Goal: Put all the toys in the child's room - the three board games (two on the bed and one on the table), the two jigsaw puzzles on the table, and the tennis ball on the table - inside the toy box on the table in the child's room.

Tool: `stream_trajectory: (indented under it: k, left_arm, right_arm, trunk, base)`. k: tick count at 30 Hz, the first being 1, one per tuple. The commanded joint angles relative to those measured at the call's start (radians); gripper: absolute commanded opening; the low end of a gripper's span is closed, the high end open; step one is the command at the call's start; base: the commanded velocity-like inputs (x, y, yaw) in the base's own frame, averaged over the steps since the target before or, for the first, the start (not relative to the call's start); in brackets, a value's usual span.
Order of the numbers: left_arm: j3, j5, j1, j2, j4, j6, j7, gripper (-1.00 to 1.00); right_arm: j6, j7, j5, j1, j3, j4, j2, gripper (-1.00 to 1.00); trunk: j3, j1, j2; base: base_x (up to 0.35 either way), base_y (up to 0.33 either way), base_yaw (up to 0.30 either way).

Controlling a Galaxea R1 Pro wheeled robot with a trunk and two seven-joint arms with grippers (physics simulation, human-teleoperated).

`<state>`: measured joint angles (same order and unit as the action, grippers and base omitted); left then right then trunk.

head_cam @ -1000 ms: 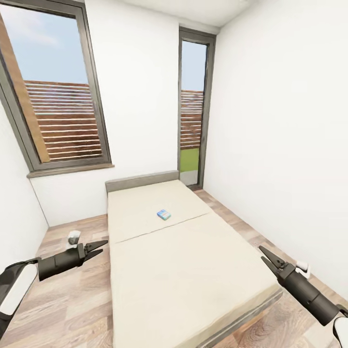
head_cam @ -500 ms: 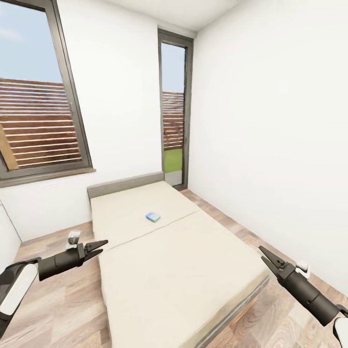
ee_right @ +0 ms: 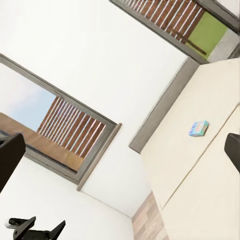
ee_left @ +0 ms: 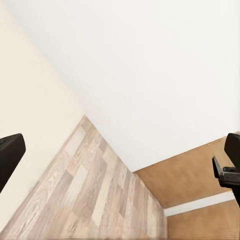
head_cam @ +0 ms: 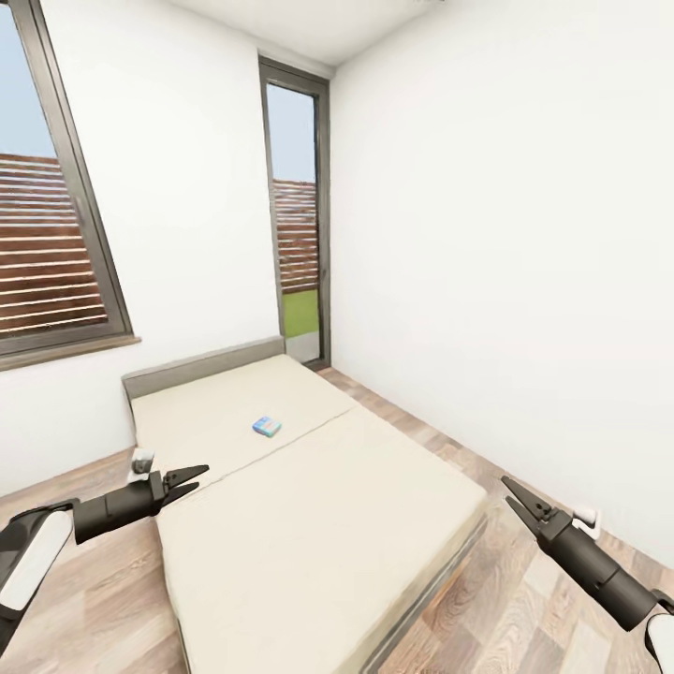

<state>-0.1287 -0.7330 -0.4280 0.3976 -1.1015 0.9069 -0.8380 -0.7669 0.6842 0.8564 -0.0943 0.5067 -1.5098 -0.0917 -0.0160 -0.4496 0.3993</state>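
The left gripper (head_cam: 192,477) is held out over the wooden floor (head_cam: 103,599) beside the bed (head_cam: 318,524), its two fingers wide apart and nothing between them. The right gripper (head_cam: 513,494) is held out to the right of the bed, its fingers wide apart and empty. One board game (head_cam: 267,427), a small blue box, is seen lying flat on the beige mattress near the headboard (head_cam: 201,363), well apart from both grippers. Nothing is carried, so collecting from the bed is judged still undone. The box's print is too small to read.
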Motion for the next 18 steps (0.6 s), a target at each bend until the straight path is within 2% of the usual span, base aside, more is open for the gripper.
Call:
stream_trajectory:
  k: [1, 10, 18]
  left_arm:
    - [-0.001, 0.0, 0.0, 0.0, 0.0, 0.004, -0.003, 1.0]
    - [-0.001, 0.0, 0.0, 0.001, 0.0, 0.004, -0.005, 1.0]
    - [-0.011, 0.0, 0.0, 0.001, -0.001, 0.004, -0.006, 1.0]
  right_arm:
    - [-0.006, 0.001, 0.002, -0.001, 0.001, 0.0, 0.0, 1.0]
    - [-0.006, 0.001, 0.002, -0.001, 0.001, 0.0, 0.001, 1.0]
    - [-0.006, 0.001, 0.001, -0.001, 0.0, 0.0, 0.001, 1.0]
  trunk:
    - [0.0, 0.0, 0.001]
    - [-0.004, 0.0, 0.001]
    - [-0.009, 0.0, 0.001]
  base:
    - [0.0, 0.104, -0.278]
    - [0.0, 0.187, -0.278]
    - [0.0, 0.05, -0.278]
